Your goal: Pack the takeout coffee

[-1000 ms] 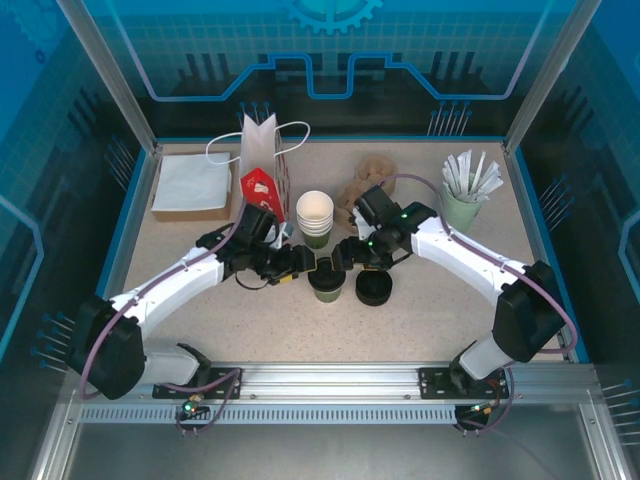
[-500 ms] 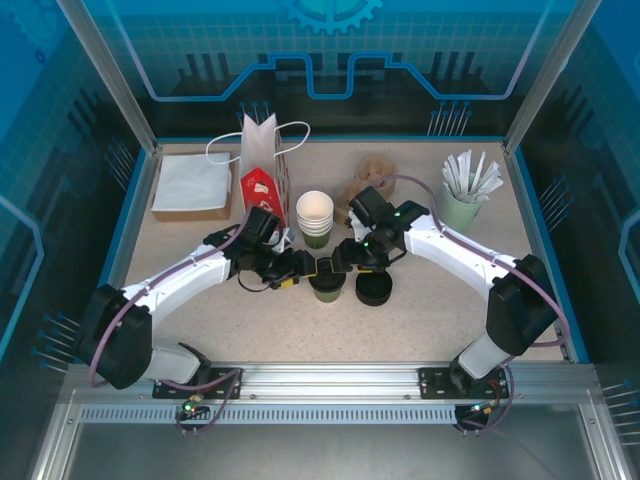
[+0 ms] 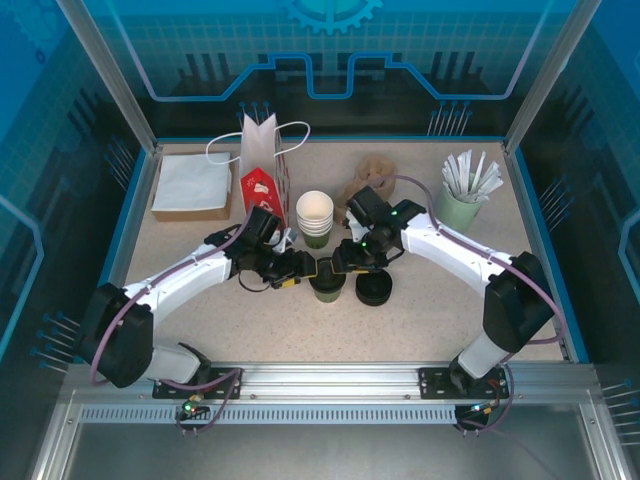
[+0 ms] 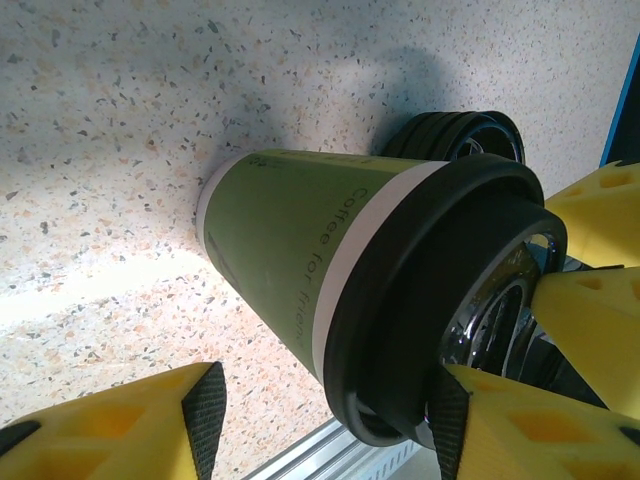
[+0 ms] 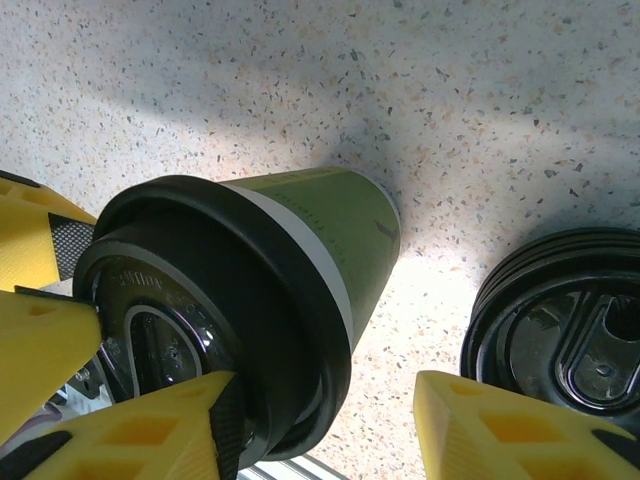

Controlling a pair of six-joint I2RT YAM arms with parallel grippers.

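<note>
Takeout coffee (image 3: 327,285), a green paper cup with a black plastic lid (image 4: 430,300), is standing just beside the stack of black lids (image 3: 374,290). We are straddling that lid with the left gripper (image 4: 325,400) and right gripper (image 5: 328,400), jaws spread, likely to seat it before packing.

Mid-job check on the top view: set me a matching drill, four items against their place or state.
Items:
1. takeout coffee
2. stack of black lids
3. pale mint cup
4. stack of open cups

Place or state:
A. far right, holding white sticks
B. upright in the middle, black lid on
C. just behind the coffee, white insides showing
D. flat beside the coffee, on its right

Pairs: 1-B, 2-D, 3-A, 4-C
</note>
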